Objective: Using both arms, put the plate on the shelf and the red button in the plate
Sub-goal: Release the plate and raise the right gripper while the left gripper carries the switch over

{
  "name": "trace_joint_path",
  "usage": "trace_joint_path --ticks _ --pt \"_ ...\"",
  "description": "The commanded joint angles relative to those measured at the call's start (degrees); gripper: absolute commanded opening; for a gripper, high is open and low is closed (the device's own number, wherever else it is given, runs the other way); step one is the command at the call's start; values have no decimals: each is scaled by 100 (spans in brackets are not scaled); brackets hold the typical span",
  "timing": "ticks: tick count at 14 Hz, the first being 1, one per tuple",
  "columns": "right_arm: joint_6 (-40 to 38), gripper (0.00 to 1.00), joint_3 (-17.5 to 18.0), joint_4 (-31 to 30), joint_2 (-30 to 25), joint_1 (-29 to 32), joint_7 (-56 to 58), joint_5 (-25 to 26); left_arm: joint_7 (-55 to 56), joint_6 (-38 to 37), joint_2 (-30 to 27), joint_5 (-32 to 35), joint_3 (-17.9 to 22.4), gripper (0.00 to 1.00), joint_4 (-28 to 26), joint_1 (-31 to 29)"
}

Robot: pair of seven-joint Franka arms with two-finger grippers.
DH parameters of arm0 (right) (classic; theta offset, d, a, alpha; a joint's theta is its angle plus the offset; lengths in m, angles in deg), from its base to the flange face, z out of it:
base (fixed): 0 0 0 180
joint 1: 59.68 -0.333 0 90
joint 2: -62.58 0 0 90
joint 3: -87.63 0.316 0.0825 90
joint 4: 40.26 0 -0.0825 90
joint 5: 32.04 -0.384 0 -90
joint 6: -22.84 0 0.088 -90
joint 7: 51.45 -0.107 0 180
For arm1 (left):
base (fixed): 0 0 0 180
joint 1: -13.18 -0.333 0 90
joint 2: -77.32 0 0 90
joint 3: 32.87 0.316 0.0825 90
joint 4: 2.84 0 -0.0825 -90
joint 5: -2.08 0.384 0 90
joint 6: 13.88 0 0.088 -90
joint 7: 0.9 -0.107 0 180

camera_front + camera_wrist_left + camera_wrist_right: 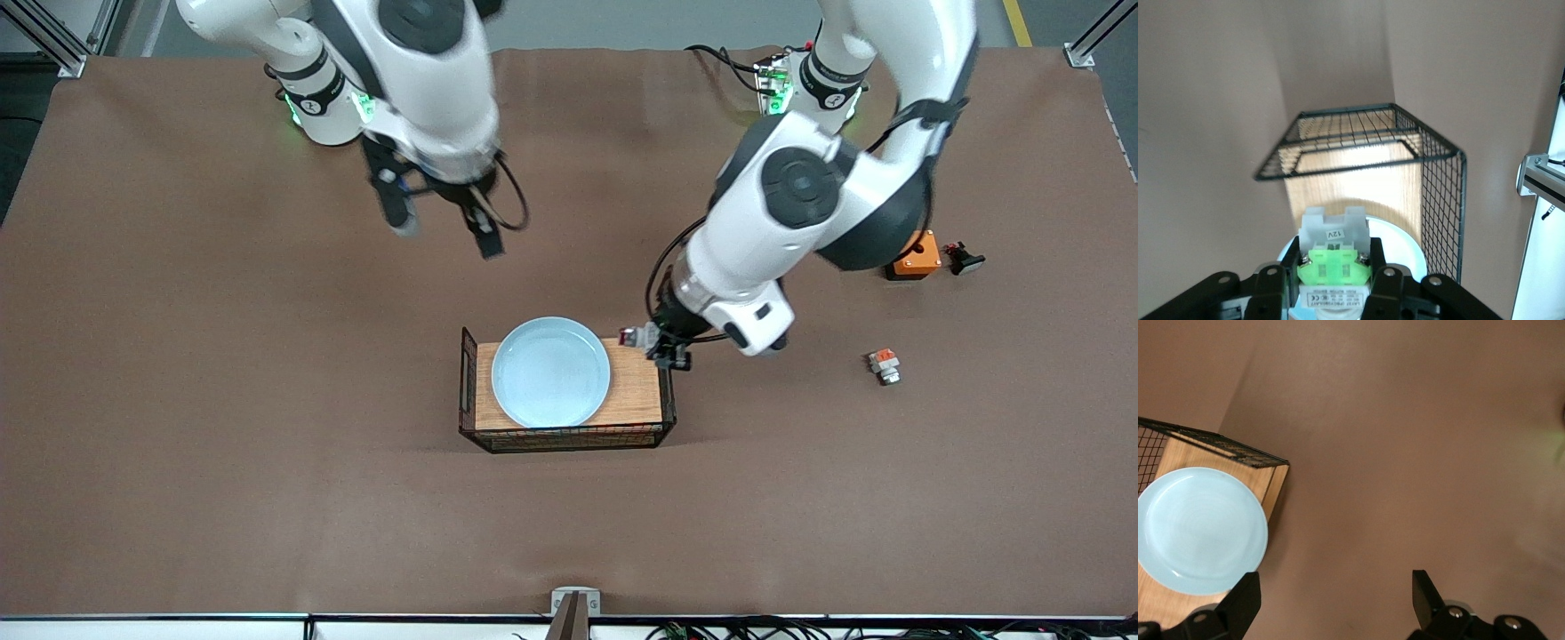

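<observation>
The pale light-blue plate (551, 372) lies flat on the wooden floor of a black wire basket (569, 437). My left gripper (656, 347) is shut on the red button (633, 337), a white-grey piece with a green patch, and holds it over the basket's rim at the left arm's end. In the left wrist view the red button (1333, 257) sits between the fingers of my left gripper (1333, 270), above the plate (1405, 247) and the basket (1438, 200). My right gripper (440, 222) is open and empty over bare table. The right wrist view shows my right gripper (1335, 600), the plate (1198, 530) and the basket (1218, 443).
An orange box (916, 256) and a small black piece (965, 260) lie toward the left arm's end of the table. A white piece with an orange-red block (885, 364) lies nearer the front camera than they do. Brown cloth covers the table.
</observation>
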Motion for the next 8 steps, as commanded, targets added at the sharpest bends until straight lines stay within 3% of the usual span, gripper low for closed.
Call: trace_joint_path --ticks 1,4,8 --pt "-670 100 58 -257 -766 862 1452 -370 429 227 463 124 763 0 548 900" --pt "-1155 100 58 -327 -1101 1705 2998 -370 789 729 656 124 1327 0 548 1499" --pt "-1253 100 49 -634 -1427 2883 5336 -371 1158 1221 1017 124 1556 1 548 1773"
